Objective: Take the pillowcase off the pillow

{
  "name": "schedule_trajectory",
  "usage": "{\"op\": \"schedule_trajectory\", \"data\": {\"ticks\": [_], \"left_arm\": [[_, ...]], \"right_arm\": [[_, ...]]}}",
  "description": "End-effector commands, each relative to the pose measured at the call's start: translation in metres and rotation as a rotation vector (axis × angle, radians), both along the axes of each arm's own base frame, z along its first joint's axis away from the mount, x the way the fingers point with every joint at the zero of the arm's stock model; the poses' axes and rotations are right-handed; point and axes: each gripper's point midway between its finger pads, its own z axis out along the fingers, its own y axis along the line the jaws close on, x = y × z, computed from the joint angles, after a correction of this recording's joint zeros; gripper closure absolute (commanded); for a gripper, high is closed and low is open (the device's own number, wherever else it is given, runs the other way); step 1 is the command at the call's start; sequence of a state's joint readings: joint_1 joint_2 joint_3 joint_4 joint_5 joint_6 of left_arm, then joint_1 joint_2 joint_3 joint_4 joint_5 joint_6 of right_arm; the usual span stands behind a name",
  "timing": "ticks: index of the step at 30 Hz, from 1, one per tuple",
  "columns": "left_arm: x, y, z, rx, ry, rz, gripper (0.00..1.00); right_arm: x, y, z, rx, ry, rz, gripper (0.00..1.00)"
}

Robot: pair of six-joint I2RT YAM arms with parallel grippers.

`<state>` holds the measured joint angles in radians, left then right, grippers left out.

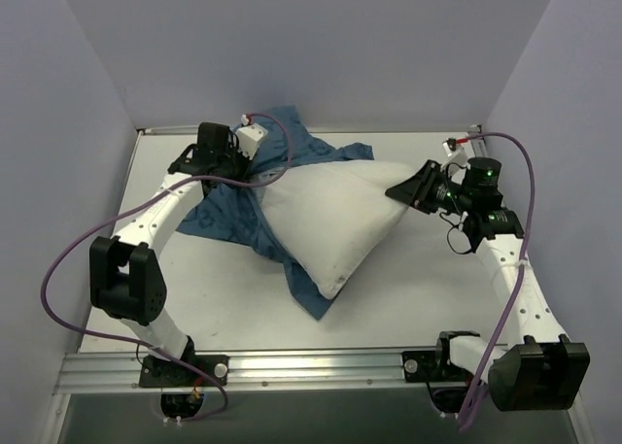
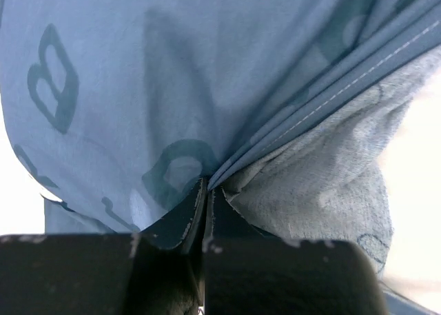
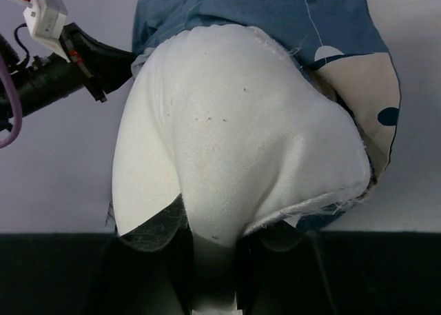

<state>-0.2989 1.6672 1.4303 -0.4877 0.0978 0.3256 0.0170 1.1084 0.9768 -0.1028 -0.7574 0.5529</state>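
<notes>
The white pillow (image 1: 335, 216) lies across the middle of the table, mostly bare, its right corner lifted. My right gripper (image 1: 406, 193) is shut on that corner; in the right wrist view white pillow fabric (image 3: 227, 149) bulges out from between the jaws. The blue pillowcase (image 1: 233, 216) is bunched at the pillow's left end and trails under its near corner (image 1: 309, 293). My left gripper (image 1: 245, 169) is shut on a fold of the pillowcase (image 2: 138, 87); in the left wrist view printed blue cloth and its stitched hem (image 2: 331, 87) run out from the closed jaws.
Pale walls close the table (image 1: 408, 298) at the back and both sides. A metal rail (image 1: 311, 366) runs along the near edge by the arm bases. Purple cables (image 1: 58, 269) loop from both arms.
</notes>
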Motion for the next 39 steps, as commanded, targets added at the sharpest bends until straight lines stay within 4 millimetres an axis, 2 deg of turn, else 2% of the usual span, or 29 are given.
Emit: {"op": "schedule_trajectory", "data": {"ticks": [1,4,6,8,9,10,11,12,13,14,15,16,18,20,21,23,24,25,27,28,29,30,31,33,34,35,36,39], "left_arm": [[0.023,0.104,-0.013,0.165,-0.013,0.237,0.98],[0.024,0.106,0.003,0.149,-0.050,0.231,0.98],[0.025,0.112,0.011,0.149,-0.071,0.240,0.98],[0.028,0.118,0.017,0.139,-0.074,0.243,0.96],[0.024,0.115,0.020,0.123,-0.061,0.221,0.86],[0.012,0.104,0.018,0.088,-0.013,0.162,0.73],[0.002,0.076,0.025,-0.015,0.002,0.041,0.50],[-0.013,0.062,0.041,-0.078,-0.007,-0.026,0.24],[-0.027,0.049,0.047,-0.134,0.016,-0.077,0.06],[-0.041,0.030,0.059,-0.232,0.032,-0.145,0.06],[-0.052,0.026,0.077,-0.263,0.008,-0.171,0.06],[-0.061,0.028,0.081,-0.281,0.031,-0.173,0.06],[-0.068,0.037,0.097,-0.277,0.011,-0.159,0.06],[-0.072,0.060,0.090,-0.224,0.043,-0.116,0.06],[-0.073,0.088,0.075,-0.150,0.087,-0.024,0.06],[-0.078,0.115,0.051,-0.028,0.129,0.012,0.06],[-0.080,0.135,0.040,0.066,0.148,0.076,0.06],[-0.088,0.143,0.017,0.109,0.198,0.096,0.06],[-0.095,0.159,-0.003,0.180,0.239,0.132,0.06],[-0.099,0.170,-0.014,0.233,0.263,0.161,0.06],[-0.109,0.174,-0.037,0.262,0.320,0.159,0.06],[-0.110,0.177,-0.055,0.285,0.361,0.161,0.06],[-0.104,0.187,-0.064,0.334,0.355,0.194,0.06],[-0.105,0.196,-0.100,0.377,0.424,0.224,0.06],[-0.092,0.200,-0.104,0.384,0.389,0.252,0.06],[-0.090,0.203,-0.118,0.393,0.411,0.271,0.06],[-0.079,0.202,-0.121,0.384,0.379,0.283,0.06],[-0.063,0.190,-0.135,0.329,0.360,0.274,0.06]], "right_arm": [[-0.011,0.000,0.022,0.084,-0.069,0.048,1.00],[-0.004,-0.009,0.005,0.072,-0.047,0.010,1.00],[0.001,-0.022,-0.001,0.060,-0.025,-0.026,1.00],[0.007,-0.029,0.007,0.043,-0.044,-0.039,1.00],[0.008,-0.029,0.009,0.035,-0.049,-0.036,1.00],[0.010,-0.028,0.009,0.035,-0.047,-0.034,1.00],[0.011,-0.028,0.008,0.033,-0.041,-0.033,1.00],[0.012,-0.028,0.003,0.021,-0.030,-0.039,1.00],[0.013,-0.029,-0.004,0.005,-0.018,-0.040,1.00],[0.013,-0.031,-0.009,-0.006,-0.003,-0.046,1.00],[0.016,-0.036,-0.014,-0.030,0.002,-0.069,1.00],[0.020,-0.040,-0.021,-0.045,0.014,-0.082,1.00],[0.028,-0.051,-0.027,-0.078,0.018,-0.121,1.00],[0.038,-0.055,-0.032,-0.084,0.022,-0.127,1.00],[0.044,-0.057,-0.034,-0.086,0.027,-0.130,1.00],[0.054,-0.061,-0.032,-0.098,0.016,-0.149,1.00],[0.061,-0.064,-0.030,-0.111,0.010,-0.155,1.00],[0.066,-0.068,-0.029,-0.124,0.008,-0.171,1.00],[0.073,-0.074,-0.030,-0.140,0.017,-0.181,1.00],[0.078,-0.076,-0.022,-0.143,0.000,-0.186,1.00],[0.080,-0.075,-0.020,-0.141,-0.006,-0.181,1.00],[0.082,-0.073,-0.018,-0.134,-0.013,-0.172,1.00],[0.084,-0.072,-0.019,-0.116,-0.007,-0.171,1.00],[0.086,-0.070,-0.019,-0.103,-0.014,-0.159,1.00],[0.086,-0.070,-0.019,-0.106,-0.014,-0.158,1.00],[0.086,-0.070,-0.021,-0.110,-0.010,-0.161,1.00],[0.085,-0.071,-0.022,-0.112,-0.009,-0.163,1.00],[0.083,-0.071,-0.023,-0.117,-0.009,-0.167,1.00]]}}
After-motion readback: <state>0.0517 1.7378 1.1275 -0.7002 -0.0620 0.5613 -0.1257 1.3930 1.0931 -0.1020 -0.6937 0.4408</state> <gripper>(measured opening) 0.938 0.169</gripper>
